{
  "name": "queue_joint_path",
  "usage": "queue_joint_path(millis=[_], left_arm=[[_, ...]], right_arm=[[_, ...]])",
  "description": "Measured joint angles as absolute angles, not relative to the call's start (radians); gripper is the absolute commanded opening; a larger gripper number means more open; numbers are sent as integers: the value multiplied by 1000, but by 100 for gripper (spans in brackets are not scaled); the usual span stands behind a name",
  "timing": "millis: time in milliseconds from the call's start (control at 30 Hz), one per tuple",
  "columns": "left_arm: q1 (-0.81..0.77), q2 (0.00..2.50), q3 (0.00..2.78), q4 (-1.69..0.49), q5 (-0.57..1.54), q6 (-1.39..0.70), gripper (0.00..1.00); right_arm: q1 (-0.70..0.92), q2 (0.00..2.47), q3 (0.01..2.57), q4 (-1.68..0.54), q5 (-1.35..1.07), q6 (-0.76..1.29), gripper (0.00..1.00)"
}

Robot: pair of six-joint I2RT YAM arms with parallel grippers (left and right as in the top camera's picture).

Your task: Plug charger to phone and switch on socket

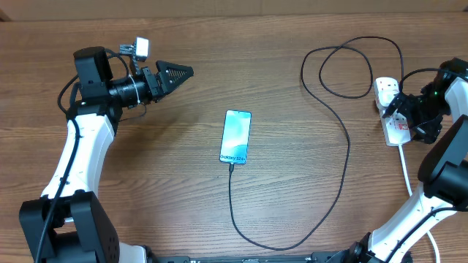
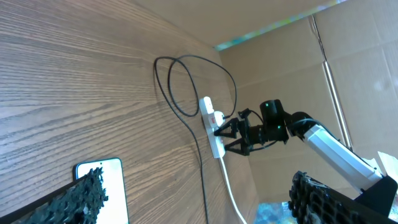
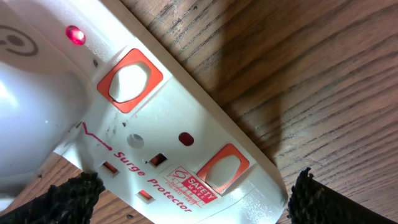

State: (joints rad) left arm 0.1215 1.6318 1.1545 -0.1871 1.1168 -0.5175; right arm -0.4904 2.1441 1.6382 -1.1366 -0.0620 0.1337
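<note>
The phone [image 1: 235, 136] lies flat mid-table with its blue screen lit, and shows again in the left wrist view [image 2: 106, 186]. The charger [image 1: 346, 157], a thin black cable, meets the phone's lower edge, sweeps right and loops up to the socket [image 1: 395, 126]. The socket is a white strip with red-framed switches [image 3: 129, 81] and a lit red lamp [image 3: 75, 35]. My right gripper [image 1: 393, 111] is open just above the strip, its fingers [image 3: 68, 199] either side of the end [image 3: 193, 199]. My left gripper [image 1: 186, 71] is open, up-left of the phone, holding nothing [image 2: 205, 208].
A white rounded plug body [image 3: 31, 124] sits in the strip beside the lamp. The thick white cord [image 1: 406, 172] runs from the strip towards the table's front edge. The cable's loops [image 1: 351, 69] lie at the back right. Cardboard walls [image 2: 348, 74] stand behind the table.
</note>
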Motion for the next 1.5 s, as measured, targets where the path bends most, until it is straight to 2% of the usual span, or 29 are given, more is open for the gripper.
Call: queue_joint_path(millis=[533,1100,1500], left_arm=[[121,1632,1155,-187,1068,-518,100],[120,1625,1155,-187,563,-517,100],[120,1465,1155,-190,453,-517,100]], right_arm=[[-490,2144,1638,-1137,-62,133,100],[-490,2144,1638,-1137,-62,133,100],[-490,2144,1638,-1137,-62,134,100]])
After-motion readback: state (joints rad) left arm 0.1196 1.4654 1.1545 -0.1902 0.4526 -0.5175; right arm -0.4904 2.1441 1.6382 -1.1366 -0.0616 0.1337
